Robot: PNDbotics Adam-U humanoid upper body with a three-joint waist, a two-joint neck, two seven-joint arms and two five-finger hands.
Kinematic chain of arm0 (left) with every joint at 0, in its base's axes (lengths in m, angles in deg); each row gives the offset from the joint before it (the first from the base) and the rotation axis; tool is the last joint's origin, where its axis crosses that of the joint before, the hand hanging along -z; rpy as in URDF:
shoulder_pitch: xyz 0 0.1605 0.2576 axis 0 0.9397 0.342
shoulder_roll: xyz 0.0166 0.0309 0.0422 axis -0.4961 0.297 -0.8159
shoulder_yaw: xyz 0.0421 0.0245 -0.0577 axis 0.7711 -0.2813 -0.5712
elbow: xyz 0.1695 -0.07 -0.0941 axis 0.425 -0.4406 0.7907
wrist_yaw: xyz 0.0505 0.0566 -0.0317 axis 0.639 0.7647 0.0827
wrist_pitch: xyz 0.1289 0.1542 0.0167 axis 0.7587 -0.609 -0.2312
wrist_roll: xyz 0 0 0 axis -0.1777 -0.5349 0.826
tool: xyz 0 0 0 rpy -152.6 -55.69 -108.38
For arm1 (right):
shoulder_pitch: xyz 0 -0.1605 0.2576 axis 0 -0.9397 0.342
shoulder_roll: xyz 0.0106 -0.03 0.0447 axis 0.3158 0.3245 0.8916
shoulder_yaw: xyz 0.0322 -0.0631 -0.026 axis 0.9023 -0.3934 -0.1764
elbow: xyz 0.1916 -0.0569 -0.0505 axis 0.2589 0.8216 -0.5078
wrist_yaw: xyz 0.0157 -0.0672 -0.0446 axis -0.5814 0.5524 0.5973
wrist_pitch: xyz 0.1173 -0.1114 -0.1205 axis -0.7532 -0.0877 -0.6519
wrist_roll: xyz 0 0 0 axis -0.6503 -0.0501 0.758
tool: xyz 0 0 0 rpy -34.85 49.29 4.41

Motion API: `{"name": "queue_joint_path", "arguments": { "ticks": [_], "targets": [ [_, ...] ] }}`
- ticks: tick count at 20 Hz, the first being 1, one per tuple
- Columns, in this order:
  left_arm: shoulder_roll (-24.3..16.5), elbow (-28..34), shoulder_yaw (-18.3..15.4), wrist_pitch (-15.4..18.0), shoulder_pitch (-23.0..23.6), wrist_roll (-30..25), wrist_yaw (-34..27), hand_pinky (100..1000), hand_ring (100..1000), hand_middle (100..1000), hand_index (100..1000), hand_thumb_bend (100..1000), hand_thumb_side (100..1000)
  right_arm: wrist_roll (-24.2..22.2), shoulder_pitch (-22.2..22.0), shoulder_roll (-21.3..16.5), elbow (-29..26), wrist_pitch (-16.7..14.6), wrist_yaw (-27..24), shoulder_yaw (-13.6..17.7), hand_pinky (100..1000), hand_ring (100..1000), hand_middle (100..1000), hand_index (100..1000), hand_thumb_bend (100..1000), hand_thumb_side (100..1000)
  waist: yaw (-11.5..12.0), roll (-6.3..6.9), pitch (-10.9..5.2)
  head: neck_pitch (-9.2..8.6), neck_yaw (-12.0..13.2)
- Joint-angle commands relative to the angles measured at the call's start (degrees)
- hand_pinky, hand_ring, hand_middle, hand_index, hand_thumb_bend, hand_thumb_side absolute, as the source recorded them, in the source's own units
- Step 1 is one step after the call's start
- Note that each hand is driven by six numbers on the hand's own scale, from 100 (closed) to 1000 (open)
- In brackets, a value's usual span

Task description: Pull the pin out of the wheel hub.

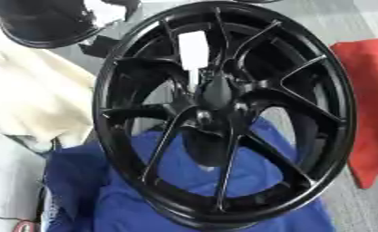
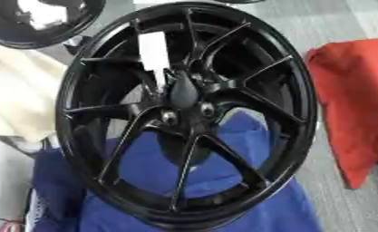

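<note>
Only part of a robot hand is showing in either view, so its state cannot be told | black wheel hub (image 2: 184,113) is lying tilted on blue cloth (image 1: 184,172) | pin at hub centre (image 2: 184,93) apparently still sitting in place; pulling not yet begun | red cloth (image 2: 354,99) lying to the right.

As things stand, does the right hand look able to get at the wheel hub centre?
Probably yes, though only part of a hand is in view. The hub of the black wheel faces the camera, with nothing covering it.

No text is legible; the white label (image 2: 153,50) reads blank.
</note>
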Motion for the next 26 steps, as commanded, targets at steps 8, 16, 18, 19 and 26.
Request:
{"name": "queue_joint_path", "arguments": {
  "ticks": [8, 16, 18, 19, 26],
  "targets": [
    [-0.67, 0.43, 1.32, -2.85, -3.34, -1.88, 1.42, 852, 821, 759, 884, 226, 465, 0.19, 0.64, -0.7, -0.7, -0.33, 0.03, 0.1, 547, 613, 549, 617, 100, 614, 0.22, -0.16, -2.06, -0.77, -0.21],
    [1.44, -1.16, 2.72, -5.37, -4.76, -4.13, 0.39, 879, 843, 752, 898, 397, 740, 0.32, 0.73, -0.22, -0.65, -0.73, -0.15, 0.02, 547, 613, 549, 617, 103, 611, 0.14, -0.14, -2.05, -0.88, -0.46],
    [2.12, -1.79, 3.34, -5.58, -5.05, -5.05, 0.6, 880, 843, 745, 900, 412, 765, 0.32, 0.81, -0.12, -0.67, -0.76, -0.11, 0.03, 547, 613, 549, 617, 103, 612, 0.04, -0.13, -2.07, -1.01, -0.48],
    [2.44, -2.06, 3.59, -5.61, -5.2, -5.46, 0.69, 881, 841, 735, 899, 421, 779, 0.33, 0.84, -0.1, -0.67, -0.77, -0.09, 0.03, 547, 613, 549, 617, 105, 614, 0.01, -0.11, -2.08, -1.01, -0.46],
    [4.33, -4.33, 5.06, -5.18, -6.29, -5.93, 2.84, 900, 860, 755, 900, 457, 785, 0.47, 0.87, 0.09, -0.7, -1.02, -0.16, 0.0, 546, 612, 548, 615, 112, 612, -0.05, 0.18, -1.94, -0.92, -0.22]
  ]
}}
